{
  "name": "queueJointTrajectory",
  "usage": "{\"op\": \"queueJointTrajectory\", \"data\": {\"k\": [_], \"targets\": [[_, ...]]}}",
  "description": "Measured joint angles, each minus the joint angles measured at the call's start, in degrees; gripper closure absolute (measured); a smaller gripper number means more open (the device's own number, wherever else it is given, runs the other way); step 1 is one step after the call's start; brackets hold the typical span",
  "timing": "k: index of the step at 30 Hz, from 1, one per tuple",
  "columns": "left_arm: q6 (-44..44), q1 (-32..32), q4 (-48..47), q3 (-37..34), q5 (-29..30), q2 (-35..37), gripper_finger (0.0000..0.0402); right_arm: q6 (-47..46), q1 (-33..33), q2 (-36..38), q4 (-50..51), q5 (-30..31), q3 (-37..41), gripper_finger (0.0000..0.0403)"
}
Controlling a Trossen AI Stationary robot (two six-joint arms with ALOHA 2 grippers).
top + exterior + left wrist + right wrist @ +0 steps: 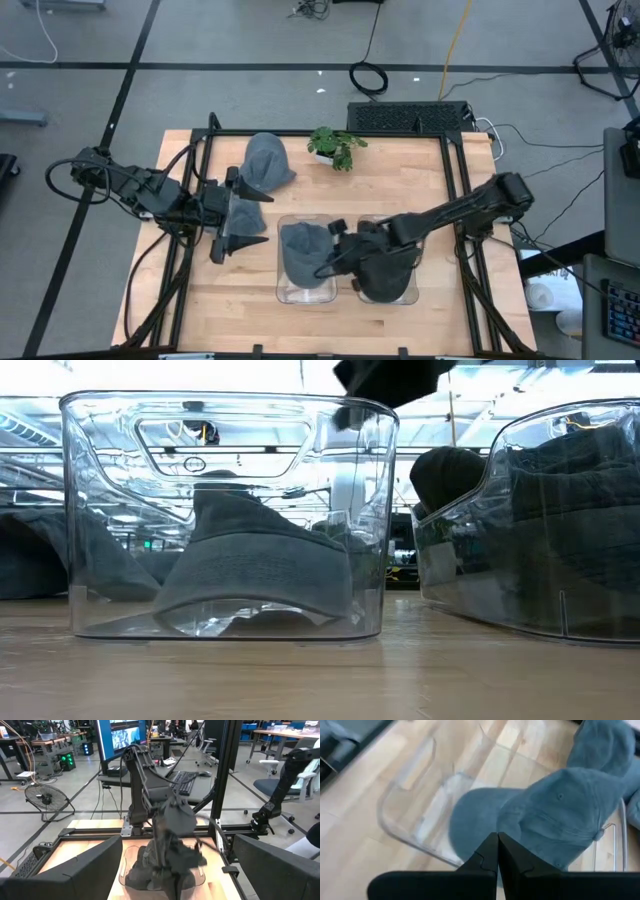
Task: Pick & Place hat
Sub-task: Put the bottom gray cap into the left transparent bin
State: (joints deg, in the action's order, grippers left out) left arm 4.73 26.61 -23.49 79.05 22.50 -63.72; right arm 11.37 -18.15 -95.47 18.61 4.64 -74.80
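A grey cap (300,250) lies in the left clear bin (285,293) near the table's front edge. Soft and light, it probably grips best at the crown. The right gripper (497,851), fingers together, hovers above it; the left gripper (243,215) waits, spread apart.

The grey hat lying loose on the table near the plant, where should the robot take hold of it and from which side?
Grip the grey hat on its soft domed crown, coming straight down from above. It lies slumped on the table with folds standing up to pinch, and the left hand sits open beside it.
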Motion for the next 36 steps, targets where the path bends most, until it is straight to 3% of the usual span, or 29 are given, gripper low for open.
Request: {"op": "queueJointTrajectory", "data": {"k": [11, 21, 29, 36], "targets": [[0.00, 0.00, 0.00, 0.00, 0.00, 0.00, 0.0009, -6.62, -2.27, 23.99, -15.06, 10.45, 22.29, 0.0403], [1.39, 0.00, 0.46, 0.00, -0.02, -0.01, 0.0009, 2.70, -1.99, 44.74, -30.56, 12.06, 36.26, 0.0396], [0.21, -0.04, 6.55, -0.02, 0.00, 0.00, 0.0009, 8.27, -0.52, 53.36, -41.82, 12.09, 46.12, 0.0312], [-0.68, -0.07, 8.82, -0.02, 0.02, -0.02, 0.0009, 9.30, 0.46, 55.35, -43.30, 12.07, 47.75, 0.0217]]}}
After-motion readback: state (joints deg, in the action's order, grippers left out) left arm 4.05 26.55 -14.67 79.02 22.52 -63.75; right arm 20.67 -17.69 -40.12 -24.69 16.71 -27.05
